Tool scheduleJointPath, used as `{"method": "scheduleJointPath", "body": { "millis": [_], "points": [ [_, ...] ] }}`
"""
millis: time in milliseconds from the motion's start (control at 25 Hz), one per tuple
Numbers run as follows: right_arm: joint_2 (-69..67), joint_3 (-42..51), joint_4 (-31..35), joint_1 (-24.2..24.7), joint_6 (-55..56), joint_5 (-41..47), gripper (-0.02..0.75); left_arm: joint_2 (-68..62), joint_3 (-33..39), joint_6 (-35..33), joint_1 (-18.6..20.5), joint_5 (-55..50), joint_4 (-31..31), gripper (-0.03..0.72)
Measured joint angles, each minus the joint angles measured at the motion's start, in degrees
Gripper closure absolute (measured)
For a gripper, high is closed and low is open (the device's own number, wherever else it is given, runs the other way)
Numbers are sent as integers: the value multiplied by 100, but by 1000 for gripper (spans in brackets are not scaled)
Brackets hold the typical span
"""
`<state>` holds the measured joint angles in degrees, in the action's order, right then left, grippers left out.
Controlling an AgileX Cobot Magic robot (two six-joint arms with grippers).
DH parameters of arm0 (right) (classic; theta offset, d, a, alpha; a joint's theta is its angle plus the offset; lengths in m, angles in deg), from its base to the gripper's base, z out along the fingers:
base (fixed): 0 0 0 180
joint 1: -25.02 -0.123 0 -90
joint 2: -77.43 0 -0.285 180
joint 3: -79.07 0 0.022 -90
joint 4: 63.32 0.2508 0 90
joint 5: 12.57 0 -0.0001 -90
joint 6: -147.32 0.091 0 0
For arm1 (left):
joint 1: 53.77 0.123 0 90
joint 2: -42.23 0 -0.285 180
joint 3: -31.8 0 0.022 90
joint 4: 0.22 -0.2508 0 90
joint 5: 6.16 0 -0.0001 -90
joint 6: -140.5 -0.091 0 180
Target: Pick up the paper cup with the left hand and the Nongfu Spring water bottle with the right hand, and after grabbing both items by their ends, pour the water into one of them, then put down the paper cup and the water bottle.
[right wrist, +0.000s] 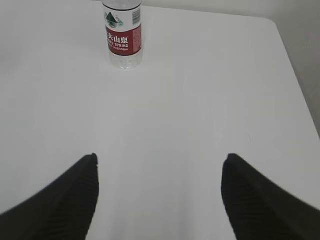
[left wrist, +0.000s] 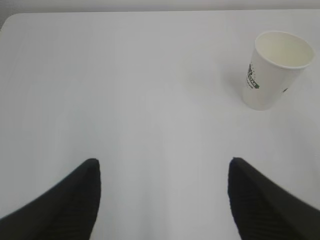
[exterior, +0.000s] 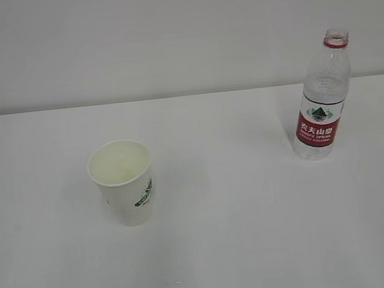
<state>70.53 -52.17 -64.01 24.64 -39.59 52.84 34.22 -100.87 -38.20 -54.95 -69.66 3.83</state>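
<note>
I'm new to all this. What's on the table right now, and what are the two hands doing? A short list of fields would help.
table: white table
paper cup: paper cup upright, left of middle, nothing touching it
bottle: Nongfu Spring water bottle upright at far right, no cap on
left hand: left hand open, holding nothing, short of the cup
right hand: right hand open, holding nothing, short of the bottle
task stage: nothing picked up yet
</note>
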Motion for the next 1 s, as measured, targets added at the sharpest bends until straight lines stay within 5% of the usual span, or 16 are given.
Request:
{"method": "scheduleJointPath", "body": {
  "millis": [400, 1000],
  "points": [
    [0, -50, 69, 0, 0, -56, 162, 0, -51, -324, 0, 184, 248, 118],
    [-71, -211, 124, 0, -69, -1396, 162, -20, -165, -493, 0, 1866, 349, 120]
  ]
}}
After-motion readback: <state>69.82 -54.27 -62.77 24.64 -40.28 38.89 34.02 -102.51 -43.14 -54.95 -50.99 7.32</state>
